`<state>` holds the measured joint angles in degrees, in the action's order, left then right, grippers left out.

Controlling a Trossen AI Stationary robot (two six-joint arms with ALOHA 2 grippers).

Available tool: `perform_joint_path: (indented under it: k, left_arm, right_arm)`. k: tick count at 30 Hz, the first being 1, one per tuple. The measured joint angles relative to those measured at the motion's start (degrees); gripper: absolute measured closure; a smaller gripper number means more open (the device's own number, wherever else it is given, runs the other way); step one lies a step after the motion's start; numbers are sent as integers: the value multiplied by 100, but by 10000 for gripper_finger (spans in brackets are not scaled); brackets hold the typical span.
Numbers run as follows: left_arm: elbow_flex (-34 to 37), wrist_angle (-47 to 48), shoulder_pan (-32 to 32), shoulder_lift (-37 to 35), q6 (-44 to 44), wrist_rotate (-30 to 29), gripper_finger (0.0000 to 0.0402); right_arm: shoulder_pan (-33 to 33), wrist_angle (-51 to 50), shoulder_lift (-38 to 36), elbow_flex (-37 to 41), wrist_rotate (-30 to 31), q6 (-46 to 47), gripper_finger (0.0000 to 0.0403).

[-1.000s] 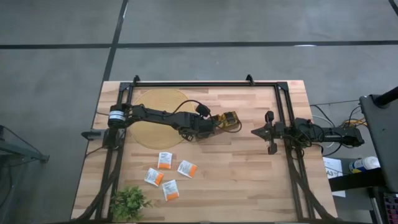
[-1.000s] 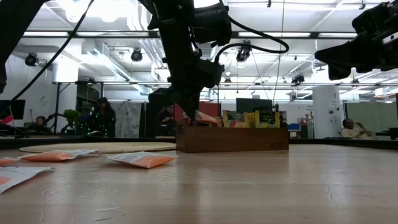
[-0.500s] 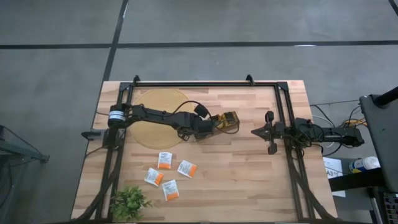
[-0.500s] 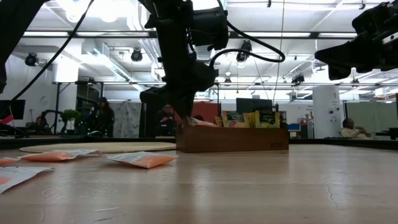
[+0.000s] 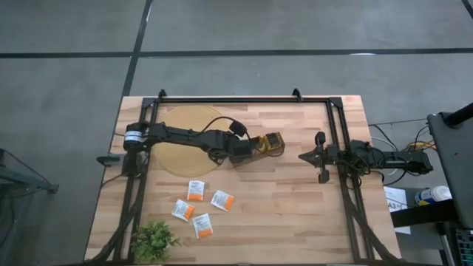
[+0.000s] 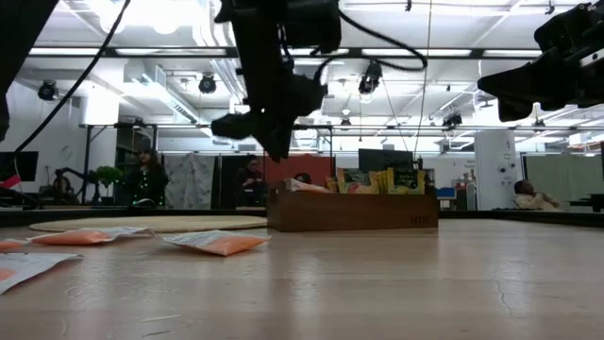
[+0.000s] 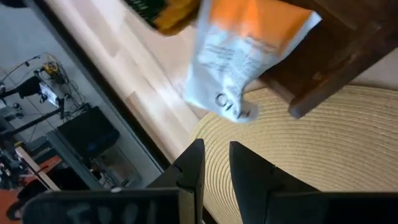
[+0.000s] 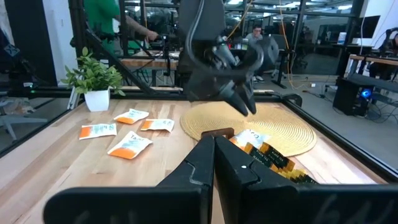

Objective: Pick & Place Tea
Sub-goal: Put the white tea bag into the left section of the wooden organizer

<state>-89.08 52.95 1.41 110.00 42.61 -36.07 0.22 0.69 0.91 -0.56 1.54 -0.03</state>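
Tea sachets in two places: four white-and-orange ones (image 5: 195, 191) loose on the bench (image 5: 295, 214), between its middle and the corner with the plant (image 5: 154, 240); more packed upright in the wooden compartment tray (image 5: 270, 142) near the bench's middle, green and yellow tops just visible over the tray's wall in the low view, too small to count.

Round woven mat (image 5: 181, 125) towards the far left corner, partly covered by the left arm from above. Tray's left end resting on the mat's edge.

In the left wrist view, one white sachet with an orange patch (image 7: 242, 56) hanging out over the tray's end above the mat, its upper part cut off by the picture's edge; cannot tell how deep in the compartment. Beside it a dark green and yellow sachet (image 7: 155, 9), mostly out of frame.

Left gripper (image 5: 255, 145) raised above the tray's left end, fingers (image 7: 193, 168) a narrow gap apart, nothing between them.

Right gripper (image 5: 307, 156) waiting near the right edge, well apart from the tray, fingers pressed together, empty.
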Motion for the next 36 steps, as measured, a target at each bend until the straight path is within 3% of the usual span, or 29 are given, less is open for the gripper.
perform_joint_path:
  k: [4, 8, 12, 19, 36]
  left_arm:
    - [-172, 10, 2, -186, -223, 326, 333]
    - [-432, 114, 32, -227, -602, 1560, 341]
    - [-579, 38, 103, -227, -1248, 2580, 387]
    - [-433, -538, 166, -227, -1473, 2664, 401]
    - [-233, -853, 445, 138, -1722, 2754, 401]
  right_arm:
    - [-2, 2, -4, 0, 0, 0, 394]
    - [-2, 2, -4, 0, -2, 0, 394]
    - [-2, 2, -4, 0, -2, 0, 394]
    - [-2, 2, -4, 0, -1, 0, 394]
    - [0, 2, -2, 0, -2, 0, 394]
